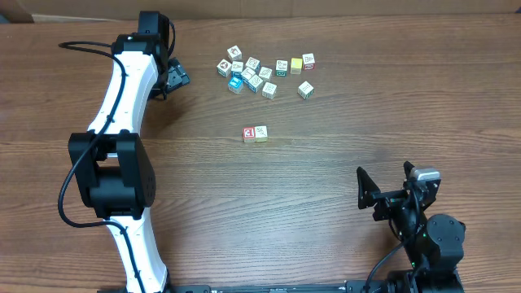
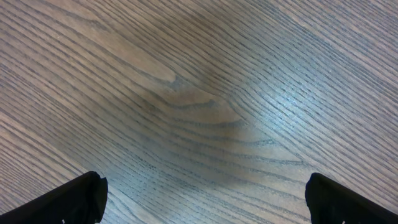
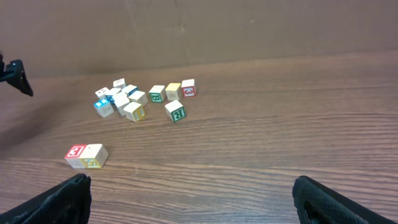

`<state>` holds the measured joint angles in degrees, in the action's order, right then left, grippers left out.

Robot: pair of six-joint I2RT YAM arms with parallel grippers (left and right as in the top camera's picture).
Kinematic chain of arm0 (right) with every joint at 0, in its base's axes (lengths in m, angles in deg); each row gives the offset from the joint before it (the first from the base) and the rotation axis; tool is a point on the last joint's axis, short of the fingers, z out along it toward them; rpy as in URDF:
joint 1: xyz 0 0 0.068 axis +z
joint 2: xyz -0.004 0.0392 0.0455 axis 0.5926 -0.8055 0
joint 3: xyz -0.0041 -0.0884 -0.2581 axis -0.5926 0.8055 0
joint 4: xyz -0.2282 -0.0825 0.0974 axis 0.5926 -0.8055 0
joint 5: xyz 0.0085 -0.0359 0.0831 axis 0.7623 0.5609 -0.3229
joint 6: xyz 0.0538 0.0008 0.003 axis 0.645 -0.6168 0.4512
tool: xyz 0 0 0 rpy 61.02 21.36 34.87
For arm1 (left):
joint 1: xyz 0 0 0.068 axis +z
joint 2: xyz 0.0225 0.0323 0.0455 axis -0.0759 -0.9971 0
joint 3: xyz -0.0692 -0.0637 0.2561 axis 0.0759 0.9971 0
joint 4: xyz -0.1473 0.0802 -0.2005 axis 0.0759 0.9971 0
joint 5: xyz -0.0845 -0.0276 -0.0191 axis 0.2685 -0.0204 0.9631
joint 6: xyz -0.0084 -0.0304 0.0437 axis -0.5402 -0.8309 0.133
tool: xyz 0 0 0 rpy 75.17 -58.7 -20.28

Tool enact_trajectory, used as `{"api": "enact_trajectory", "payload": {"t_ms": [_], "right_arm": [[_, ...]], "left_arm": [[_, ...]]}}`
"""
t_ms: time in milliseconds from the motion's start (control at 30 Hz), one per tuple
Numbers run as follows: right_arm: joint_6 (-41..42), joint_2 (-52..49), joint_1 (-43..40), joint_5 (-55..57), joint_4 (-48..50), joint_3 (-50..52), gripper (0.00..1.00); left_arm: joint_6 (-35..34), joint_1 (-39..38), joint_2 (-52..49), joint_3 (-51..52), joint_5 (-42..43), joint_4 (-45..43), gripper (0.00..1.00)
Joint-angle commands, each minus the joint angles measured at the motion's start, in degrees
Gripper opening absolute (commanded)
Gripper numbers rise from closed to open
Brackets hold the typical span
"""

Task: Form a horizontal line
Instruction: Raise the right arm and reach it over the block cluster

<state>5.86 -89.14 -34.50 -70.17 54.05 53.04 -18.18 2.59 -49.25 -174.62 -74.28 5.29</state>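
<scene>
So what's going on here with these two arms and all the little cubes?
Nothing is being held right now. The left gripper is open over bare wood, just left of the loose bunch of cubes at the far side of the table. The right gripper is open too, back at the near right corner. The line has two cubes: a red-faced cube and a pale cube, side by side mid-table. The others lie in the bunch.

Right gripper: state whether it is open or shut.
Open: the right gripper shows its fingers at opposite edges of the wrist view, nothing between.
</scene>
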Motion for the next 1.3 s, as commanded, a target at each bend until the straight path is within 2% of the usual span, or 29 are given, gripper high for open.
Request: {"api": "enact_trajectory", "payload": {"t_ms": [0,133,333,567,700,833,967,1000,1033,1067,1267], "right_arm": [[0.0,-1.7,-0.3,-0.5,0.3,-2.9,1.0],[0.0,-7.8,-0.3,-0.8,-1.4,-11.3,1.0],[0.0,-25.6,-0.3,-6.6,-8.9,-34.4,1.0],[0.2,-51.0,-0.3,-11.5,-33.4,-69.0,1.0],[0.4,-63.2,0.3,-13.6,-45.5,-84.3,1.0],[0.5,-70.8,0.8,-23.3,-42.3,-88.7,1.0],[5.6,-77.1,0.9,-32.0,-35.8,-88.7,1.0],[6.6,-78.5,1.2,-32.8,-35.2,-88.7,0.96],[8.0,-79.8,1.8,-32.0,-35.1,-88.7,0.89],[9.6,-81.2,2.7,-30.2,-35.4,-88.7,0.87],[18.2,-90.2,14.8,-9.0,-36.2,-88.6,0.86]], "left_arm": [[0.3,0.2,-1.0,-1.3,0.4,0.0,1.0],[0.3,0.2,-1.0,-1.3,0.4,0.0,1.0],[0.3,0.2,-1.0,-1.3,0.4,-0.1,1.0],[0.3,0.2,-1.0,-1.3,0.4,-0.1,1.0],[0.3,0.2,-1.0,-1.3,0.4,-0.1,1.0],[0.3,0.2,-1.0,-1.3,0.4,-0.1,1.0],[0.3,0.2,-1.0,-1.3,0.4,0.0,1.0],[0.3,0.2,-1.0,-1.3,0.4,-0.1,1.0],[0.3,0.2,-1.0,-1.3,0.4,-0.1,1.0],[0.3,0.2,-1.0,-1.3,0.4,-0.1,1.0],[0.3,0.2,-1.0,-1.3,0.4,0.0,1.0]]}}
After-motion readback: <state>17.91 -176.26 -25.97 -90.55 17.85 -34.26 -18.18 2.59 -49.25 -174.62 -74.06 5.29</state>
